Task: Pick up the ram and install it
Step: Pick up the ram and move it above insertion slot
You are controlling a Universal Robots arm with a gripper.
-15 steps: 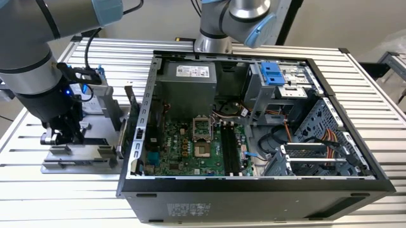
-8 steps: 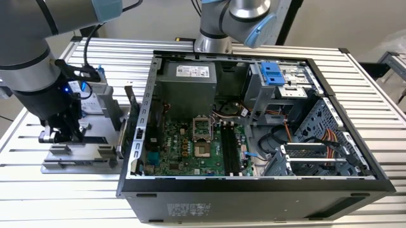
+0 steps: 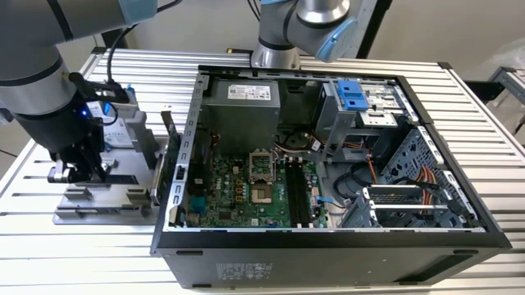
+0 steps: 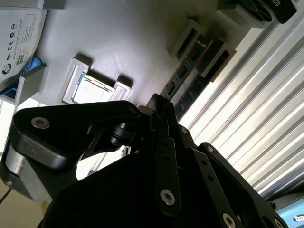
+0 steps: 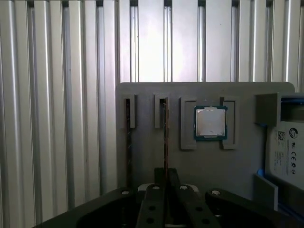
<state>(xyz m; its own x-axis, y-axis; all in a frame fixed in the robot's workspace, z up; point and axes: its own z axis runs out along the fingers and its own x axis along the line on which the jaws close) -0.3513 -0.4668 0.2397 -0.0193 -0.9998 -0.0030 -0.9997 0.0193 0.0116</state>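
On the tray [image 5: 147, 152], slot nearer the processor [image 5: 210, 122]: ram [image 5: 165, 137], stood on edge so its upper edge offers a grip. My pincer [image 5: 165, 172]: drawn together on that edge. Outer slot: second stick [image 5: 128, 142], likewise upright.

On the slatted table [image 3: 74, 264], a holder tray [image 3: 90, 215] sits to the exterior view's left of the computer case [image 3: 328, 258], carrying the processor chip [image 5: 210, 122] between the ram [image 5: 165, 137] and hard drive [image 5: 287, 152].
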